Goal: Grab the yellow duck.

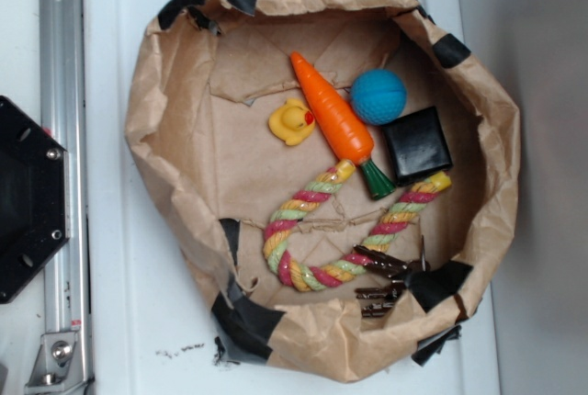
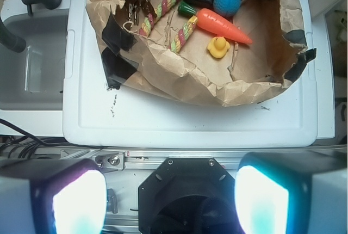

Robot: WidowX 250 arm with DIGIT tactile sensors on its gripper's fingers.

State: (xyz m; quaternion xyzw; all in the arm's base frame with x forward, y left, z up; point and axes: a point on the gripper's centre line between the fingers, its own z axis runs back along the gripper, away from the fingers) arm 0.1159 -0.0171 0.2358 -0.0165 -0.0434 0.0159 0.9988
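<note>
The yellow duck (image 1: 292,122) is small and glossy with an orange-red beak. It lies on the floor of a brown paper bowl (image 1: 175,138), just left of the orange toy carrot (image 1: 333,118). In the wrist view the duck (image 2: 218,47) sits below the carrot (image 2: 224,26). My gripper (image 2: 170,201) is open and empty, its two glowing pads (image 2: 79,204) wide apart at the bottom of the wrist view. It hovers high over the robot base, far from the bowl. The gripper does not show in the exterior view.
In the bowl also lie a blue ball (image 1: 378,96), a black cube (image 1: 417,145), a yellow-pink-green braided rope (image 1: 312,230) and a brown claw hair clip. The bowl stands on a white lid (image 2: 185,119). The black robot base (image 1: 23,197) and a metal rail (image 1: 62,165) lie to the left.
</note>
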